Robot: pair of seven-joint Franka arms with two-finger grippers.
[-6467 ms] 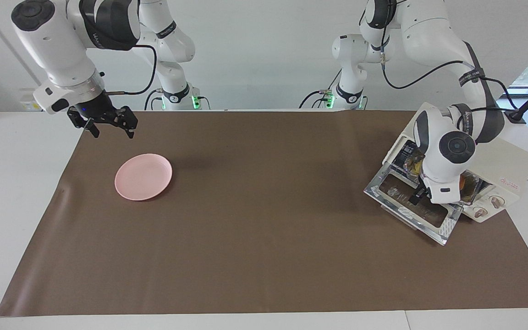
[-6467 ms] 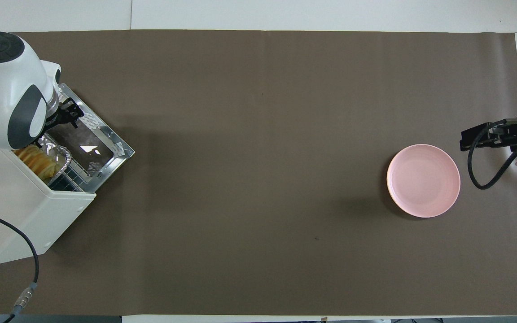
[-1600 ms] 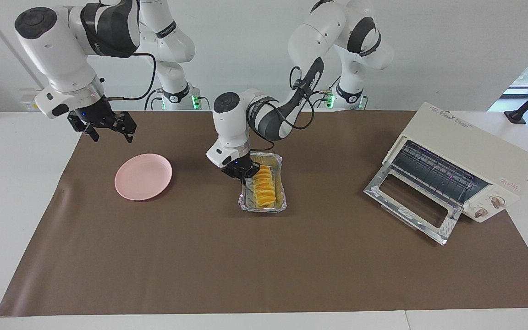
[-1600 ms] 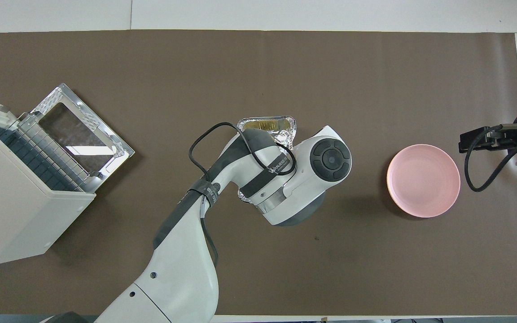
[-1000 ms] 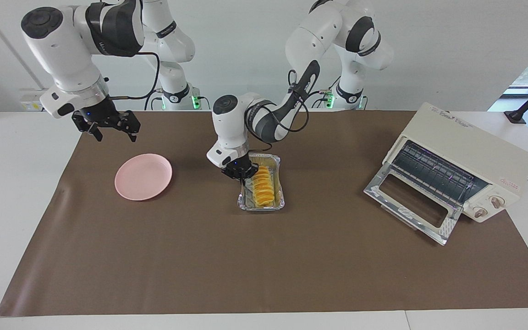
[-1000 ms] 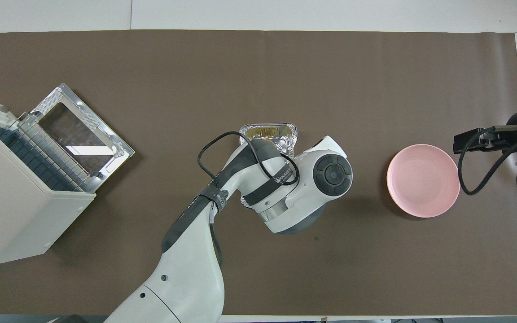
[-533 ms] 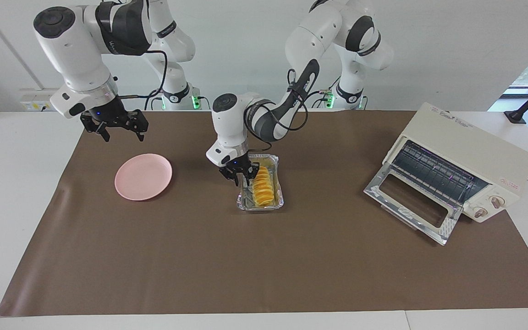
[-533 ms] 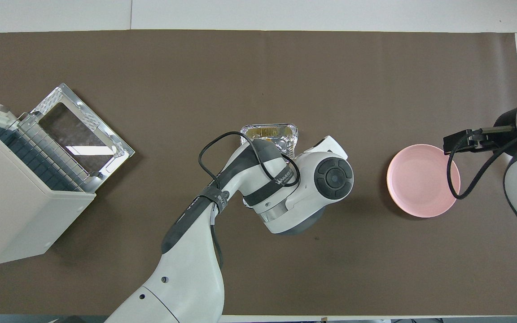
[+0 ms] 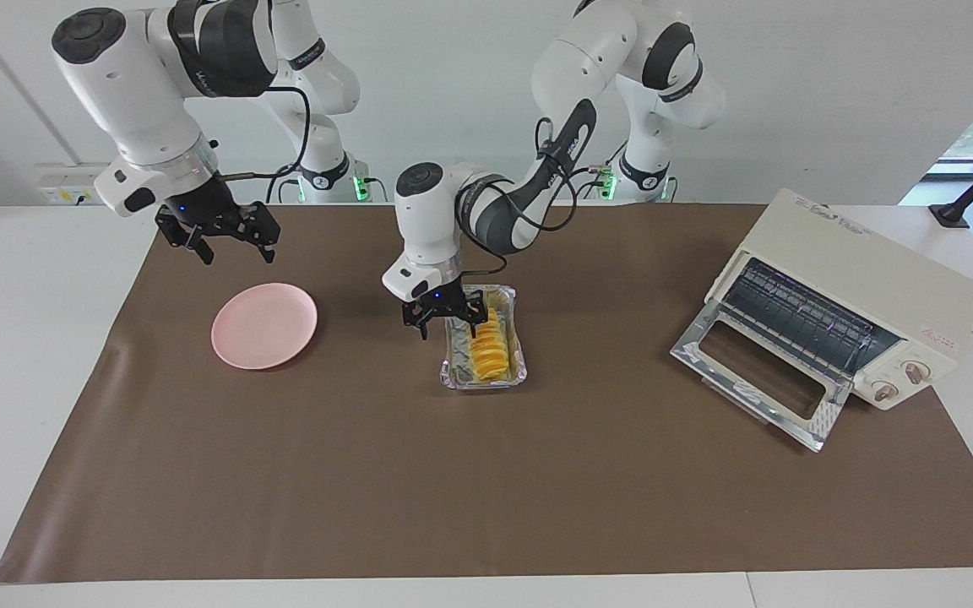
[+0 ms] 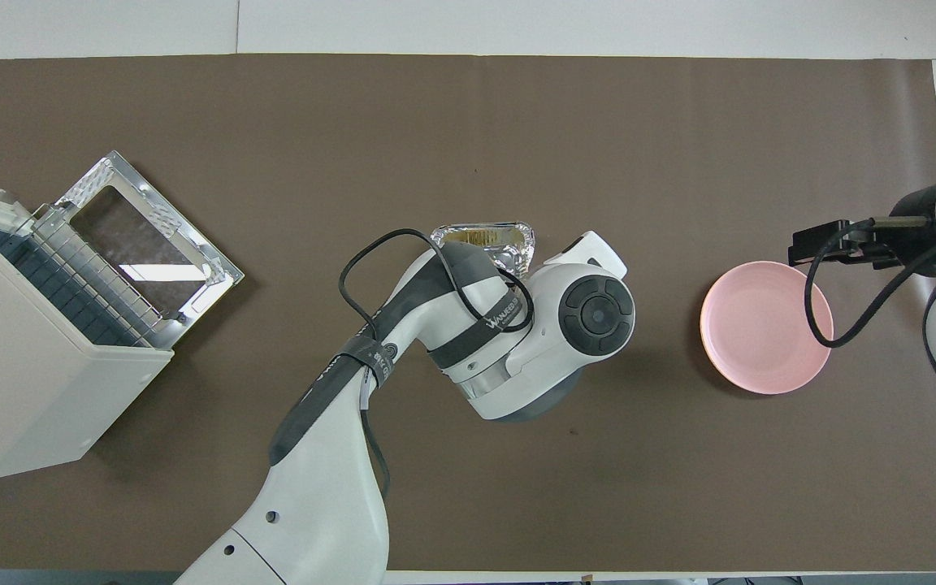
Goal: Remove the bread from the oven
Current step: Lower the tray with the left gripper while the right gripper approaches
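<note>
One golden-orange ridged loaf of bread (image 9: 488,347) lies in one silver foil tray (image 9: 455,371) at centre frame in the facing view. One cream-white toaster oven (image 9: 867,295), door down, sits at centre right. One round pink plate (image 9: 264,325) lies at centre left. Two grippers show: the left gripper (image 9: 444,316) hangs fingers apart over the tray's end, and the right gripper (image 9: 227,239) hangs fingers apart just above the plate in the frame.
</note>
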